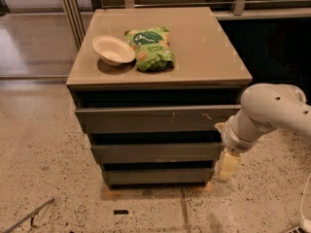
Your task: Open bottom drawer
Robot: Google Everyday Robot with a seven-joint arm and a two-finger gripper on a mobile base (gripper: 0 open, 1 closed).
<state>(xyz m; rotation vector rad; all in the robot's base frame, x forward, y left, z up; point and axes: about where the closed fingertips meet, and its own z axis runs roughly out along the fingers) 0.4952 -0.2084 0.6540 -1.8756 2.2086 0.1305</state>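
Observation:
The bottom drawer (158, 175) is the lowest and slimmest of three grey-brown handleless fronts, plain and flat, just above the floor. Above it are the middle front (156, 152) with a pale chip and the top front (155, 118) with white scratches. My gripper (227, 166) hangs from the white arm (272, 113) at the cabinet's right side, level with the gap between the middle and bottom fronts, right of the bottom drawer's right end. Its pale fingers point down toward the floor.
A white bowl (112, 49) and a green snack bag (149, 48) lie on the cabinet top (204, 47). A speckled floor (43, 169) surrounds the cabinet. A metal rod (29, 216) lies at bottom left. Railings and a dark wall stand behind.

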